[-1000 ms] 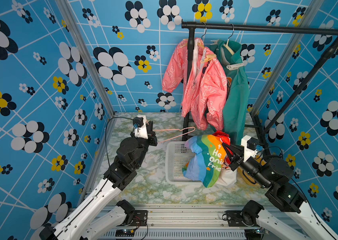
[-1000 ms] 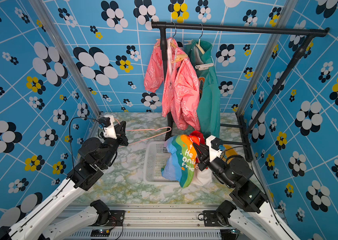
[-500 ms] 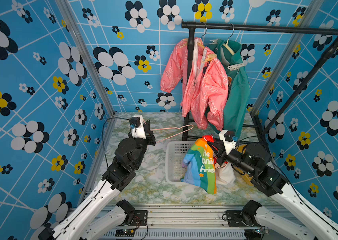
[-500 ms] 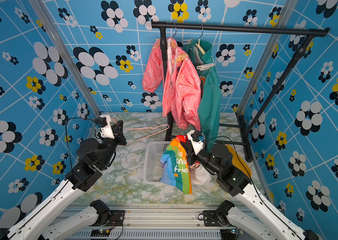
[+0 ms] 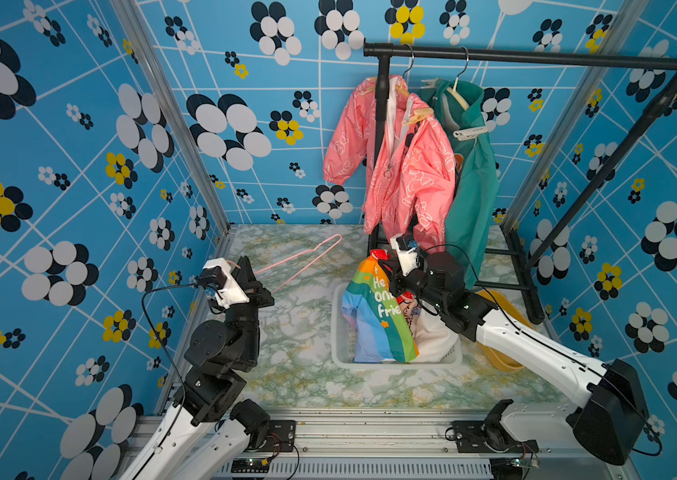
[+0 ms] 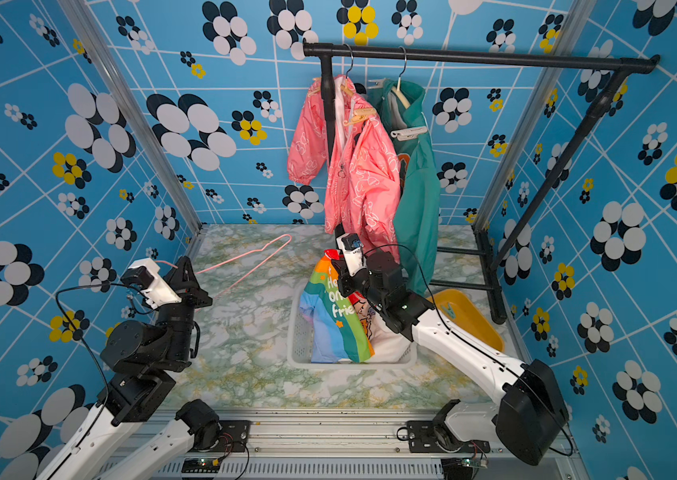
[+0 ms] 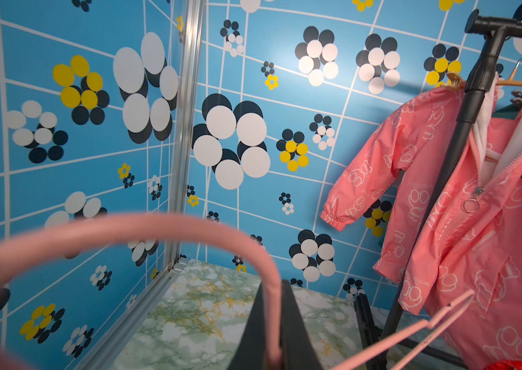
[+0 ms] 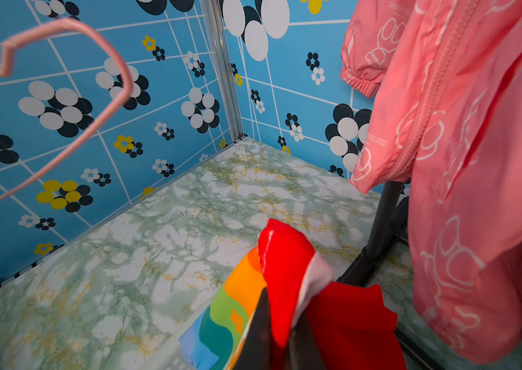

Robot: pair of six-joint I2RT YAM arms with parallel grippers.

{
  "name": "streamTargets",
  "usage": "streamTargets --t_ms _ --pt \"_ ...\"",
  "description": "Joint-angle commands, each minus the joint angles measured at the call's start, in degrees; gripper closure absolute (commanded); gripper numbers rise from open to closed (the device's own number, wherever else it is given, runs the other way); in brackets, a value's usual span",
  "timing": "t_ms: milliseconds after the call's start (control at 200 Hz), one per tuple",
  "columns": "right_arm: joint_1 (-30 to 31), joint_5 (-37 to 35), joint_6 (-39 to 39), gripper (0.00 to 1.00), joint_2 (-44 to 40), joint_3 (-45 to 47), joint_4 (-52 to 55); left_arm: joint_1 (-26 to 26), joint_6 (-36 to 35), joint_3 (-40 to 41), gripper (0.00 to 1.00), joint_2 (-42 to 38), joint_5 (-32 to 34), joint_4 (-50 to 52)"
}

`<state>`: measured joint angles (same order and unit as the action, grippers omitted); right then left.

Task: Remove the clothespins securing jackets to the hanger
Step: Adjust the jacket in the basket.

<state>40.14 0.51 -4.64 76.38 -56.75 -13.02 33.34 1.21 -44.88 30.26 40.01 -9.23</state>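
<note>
so the black rack is standing at the far right, and the pink jacket and the teal jacket are hanging from it side by side, touching. nearer, the white jacket with the rainbow print is dangling over the white basket in the middle of the surface, and its lower folds seem to be lying inside already. the right gripper is holding it from the side, fingers clamped on the red trim. at the left, the left gripper is gripping the bare pink hanger, fingers pinched together on its wire, with the hanger pointing toward the far right above the surface.

the step in hand is looking like dropping this freed jacket into the basket. doing it well is going to mean lowering until most of the cloth is piling inside the walls before opening, so no sleeve is draping over the rim, and lifting straight up so the trim is not snagging. the hanger should be staying clear of the pink sleeve.

smallest, a tan clothespin is gripping the pink jacket's shoulder and a whitish clothespin the teal one's, both high on the rack and not yet removed.
</note>
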Motion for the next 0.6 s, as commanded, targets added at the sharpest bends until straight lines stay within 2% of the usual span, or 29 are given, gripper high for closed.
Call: streamTargets --t_ms 0,145,330,435,595 --pt "1.79 -2.36 -4.77 1.0 -0.7 2.83 -6.89 -0.48 -1.3 0.33 1.0 -0.32 1.31 -2.13" --pt "4.17 -3.3 -6.13 1.0 -4.7 8.44 -2.37 -0.47 -1.65 0.32 1.0 0.97 1.17 -2.72" --pt "6.17 -5.97 -6.85 1.0 -9.11 11.44 11.55 -0.51 -1.23 -0.77 1.0 3.93 -0.62 -3.33" --pt "6.18 -11.15 -7.68 1.0 -4.47 12.17 16.96 -0.62 -0.52 -1.07 1.0 5.55 -2.09 -3.5" --pt "5.95 -14.21 -9.62 1.0 6.78 11.98 12.13 -0.56 -0.25 -2.02 1.0 7.08 -3.33 -2.78"
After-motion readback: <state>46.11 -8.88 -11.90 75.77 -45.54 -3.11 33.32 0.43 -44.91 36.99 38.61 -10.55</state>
